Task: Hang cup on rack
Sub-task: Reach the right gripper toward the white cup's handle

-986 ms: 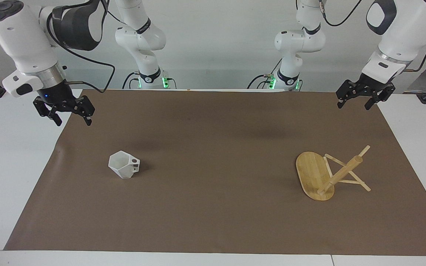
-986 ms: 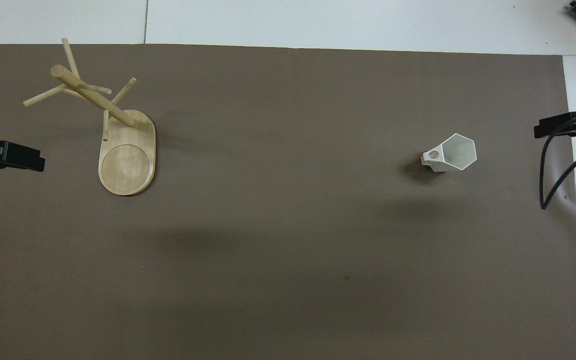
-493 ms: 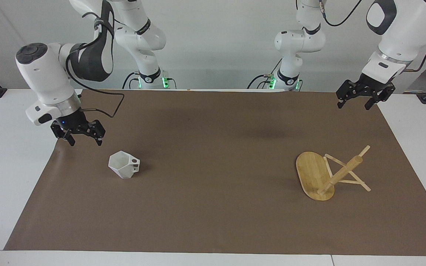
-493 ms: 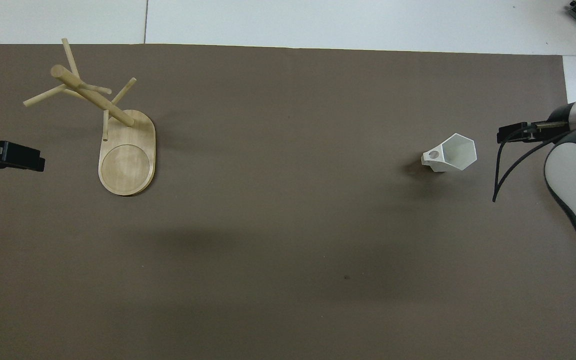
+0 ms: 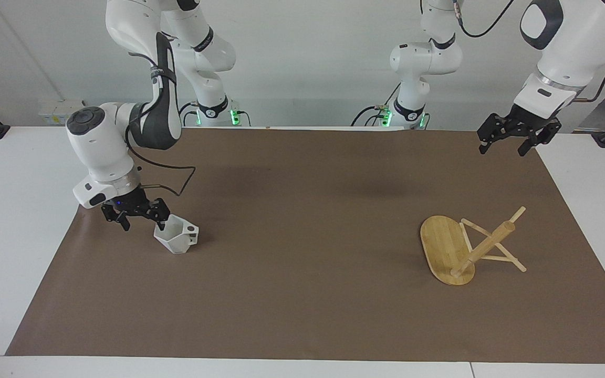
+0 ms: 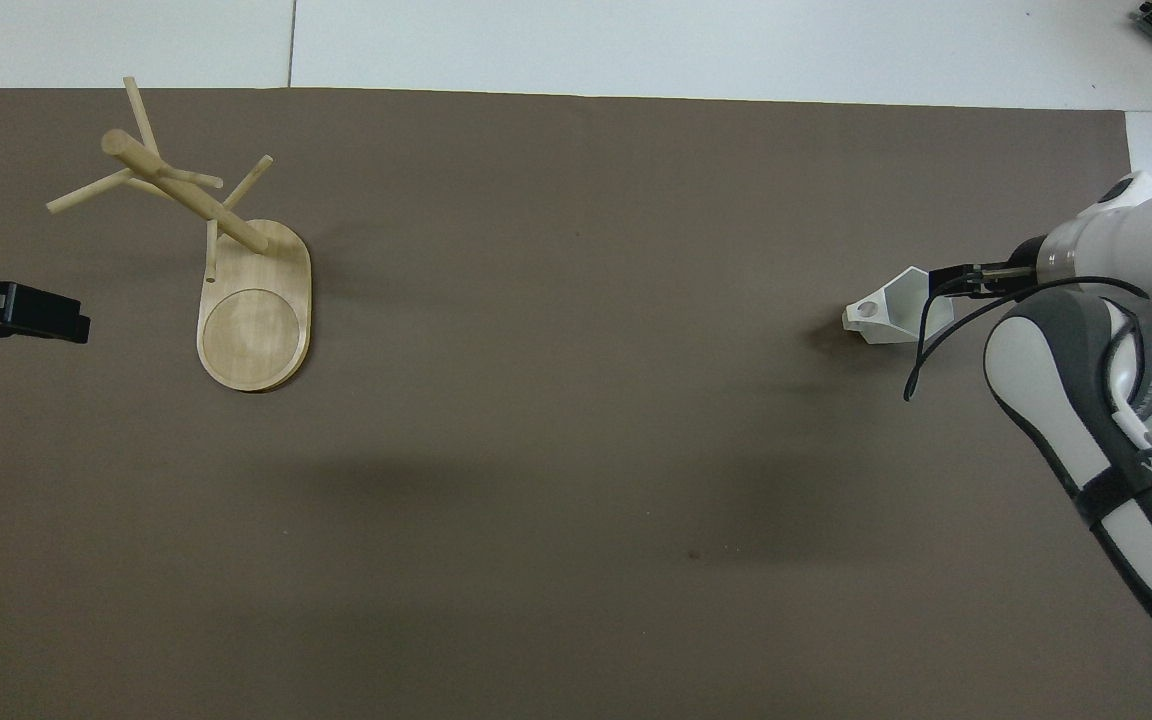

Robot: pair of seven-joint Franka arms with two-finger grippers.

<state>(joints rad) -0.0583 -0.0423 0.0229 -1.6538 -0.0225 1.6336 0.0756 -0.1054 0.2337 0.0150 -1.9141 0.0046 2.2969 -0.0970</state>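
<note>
The white faceted cup (image 5: 177, 237) stands upright on the brown mat toward the right arm's end, its handle pointing toward the table's middle. It also shows in the overhead view (image 6: 891, 308). My right gripper (image 5: 142, 226) is open and low at the cup. One fingertip is at the cup's rim on the side away from the handle, the other is outside it. In the overhead view the gripper (image 6: 951, 278) sticks out to the left of its wrist. The bamboo rack (image 5: 447, 251) stands on its oval base toward the left arm's end, its pegs bare (image 6: 256, 310). My left gripper (image 5: 510, 148) is open and waits in the air.
The brown mat (image 5: 308, 315) covers most of the white table (image 5: 13, 210). A cable loops off the right wrist (image 5: 176, 184) above the mat. The left gripper (image 6: 26, 312) hangs over the mat's edge at the left arm's end.
My right arm has swung down and toward the table's middle, from high over the mat's edge to the cup's rim. The cup, the rack and the left arm have not moved.
</note>
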